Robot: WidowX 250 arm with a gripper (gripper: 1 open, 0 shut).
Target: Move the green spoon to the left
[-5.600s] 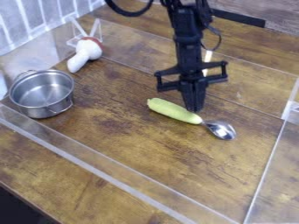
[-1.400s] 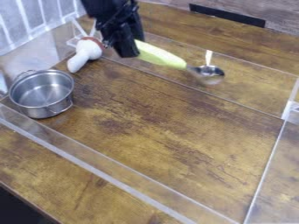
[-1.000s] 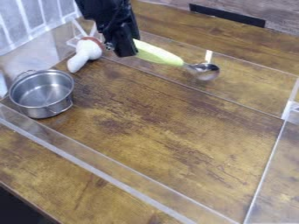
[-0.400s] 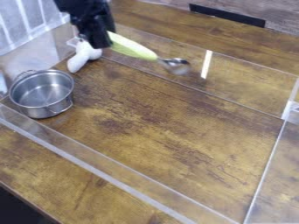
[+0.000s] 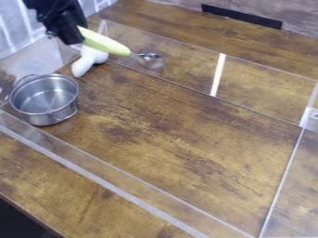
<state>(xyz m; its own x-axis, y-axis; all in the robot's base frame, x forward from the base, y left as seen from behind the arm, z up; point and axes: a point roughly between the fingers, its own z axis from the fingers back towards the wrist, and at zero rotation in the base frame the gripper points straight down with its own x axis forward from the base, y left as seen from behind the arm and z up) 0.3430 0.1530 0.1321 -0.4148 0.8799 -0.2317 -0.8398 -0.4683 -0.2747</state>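
The green spoon (image 5: 110, 44) hangs in the air at the upper left, its yellow-green handle slanting down to the right and its silver bowl end (image 5: 151, 59) low over the wooden table. My black gripper (image 5: 77, 33) is shut on the upper end of the handle, coming in from the top left corner. The spoon sits just above and right of a white toy.
A white toy (image 5: 85, 63) lies under the gripper at the left. A round steel bowl (image 5: 44, 98) stands at the left edge. Clear plastic walls (image 5: 218, 76) cross the wooden table (image 5: 187, 139) and fence its sides.
The gripper has carried the spoon leftward across the top of the view, from near the middle to above the white toy. Its hold on the handle has not changed.
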